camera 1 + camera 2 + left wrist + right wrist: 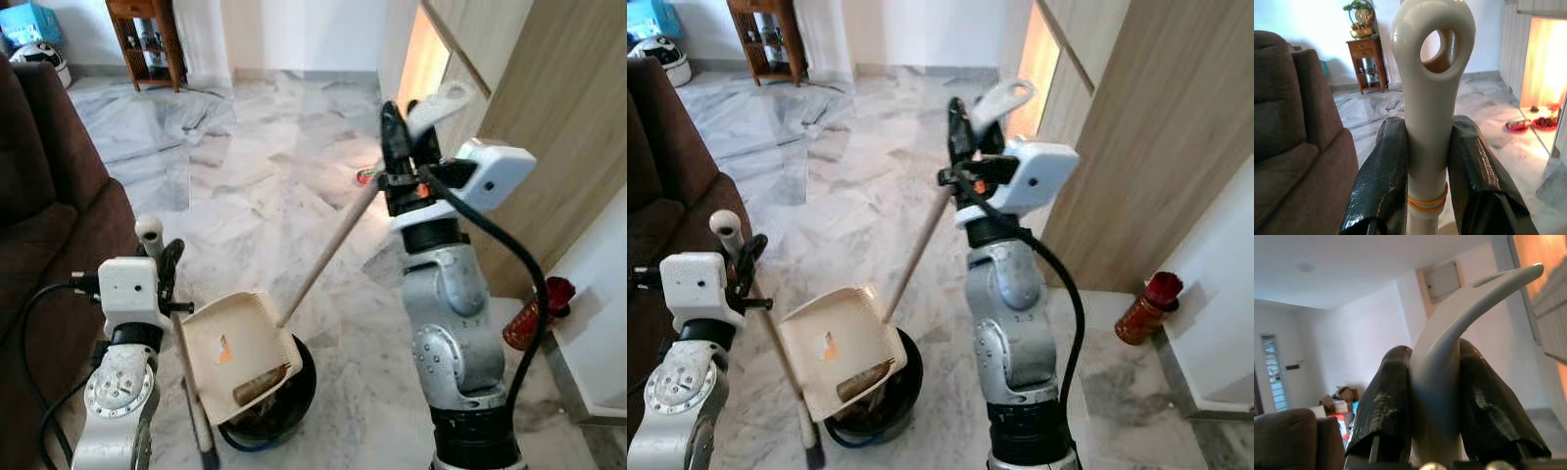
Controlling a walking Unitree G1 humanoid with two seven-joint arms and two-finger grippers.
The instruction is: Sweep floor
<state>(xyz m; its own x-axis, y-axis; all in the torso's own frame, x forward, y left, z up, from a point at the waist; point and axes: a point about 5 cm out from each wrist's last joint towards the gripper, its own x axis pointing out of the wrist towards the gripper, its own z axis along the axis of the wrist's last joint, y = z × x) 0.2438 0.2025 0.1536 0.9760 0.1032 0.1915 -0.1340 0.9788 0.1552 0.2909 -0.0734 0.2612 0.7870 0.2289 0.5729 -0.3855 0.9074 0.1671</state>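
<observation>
Left gripper (1427,161) clamped tight on the cream handle (1430,98) of the broom (240,352), black fingers (1382,181) pressed to either side just above a yellow band. Right gripper (1437,396) closed on the hooked grey top of the dustpan's handle, raised by the wooden wall. Dustpan tipped over a black bucket (279,411) on the marble floor (265,186), beside the brown sofa (44,225). No legible writing.
</observation>
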